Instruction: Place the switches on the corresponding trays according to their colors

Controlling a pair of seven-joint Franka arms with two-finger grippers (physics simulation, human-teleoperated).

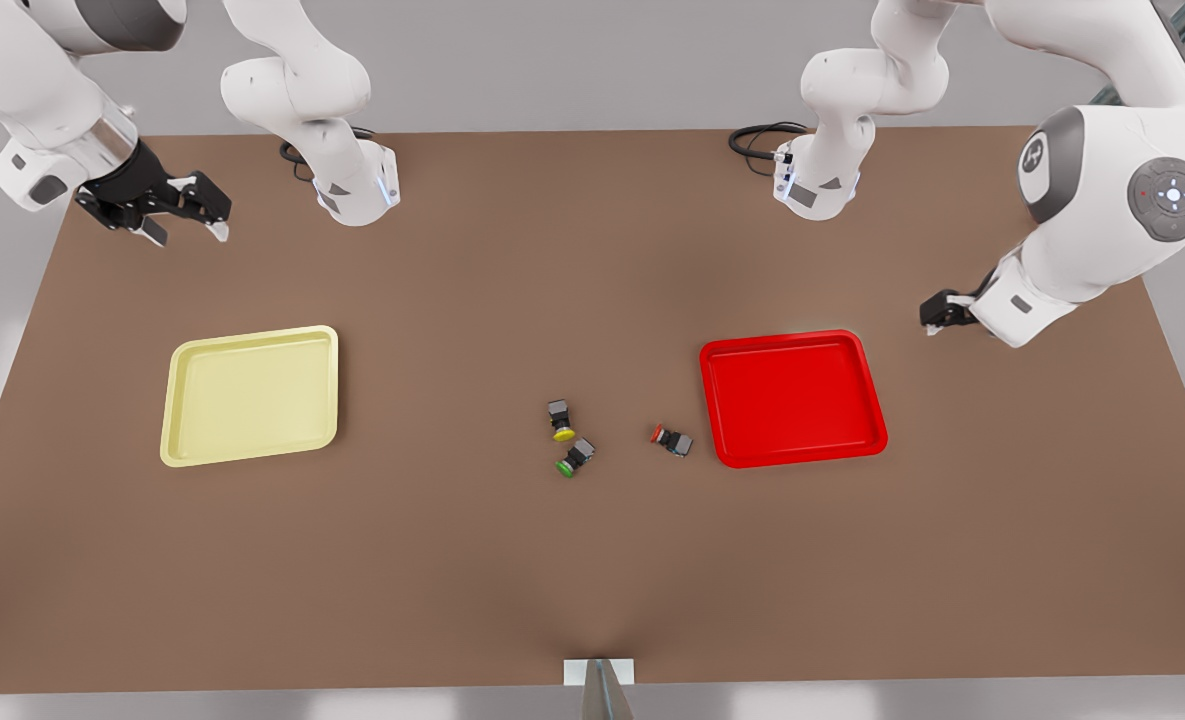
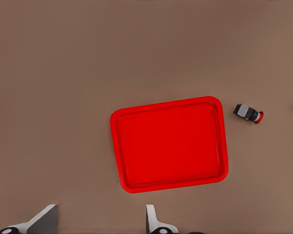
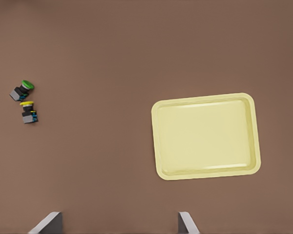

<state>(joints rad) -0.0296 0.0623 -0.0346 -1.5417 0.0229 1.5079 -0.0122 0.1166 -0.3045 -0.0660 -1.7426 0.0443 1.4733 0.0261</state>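
Note:
The yellow-capped switch (image 1: 561,421) (image 3: 27,112) and the red-capped switch (image 1: 672,439) (image 2: 249,113) lie on their sides mid-table. The red one is just off the red tray (image 1: 792,398) (image 2: 171,144). The pale yellow tray (image 1: 250,395) (image 3: 205,136) sits at the front view's left. Both trays hold nothing. My left gripper (image 1: 934,318) (image 2: 100,222) hovers open beyond the red tray at the front view's right, largely hidden by its arm. My right gripper (image 1: 187,215) (image 3: 117,224) hangs open at the far left, behind the yellow tray.
A green-capped switch (image 1: 576,458) (image 3: 21,90) lies right beside the yellow-capped one. The two arm bases (image 1: 352,190) (image 1: 817,185) stand at the table's back edge with black cables. A small white bracket (image 1: 599,672) sits at the front edge.

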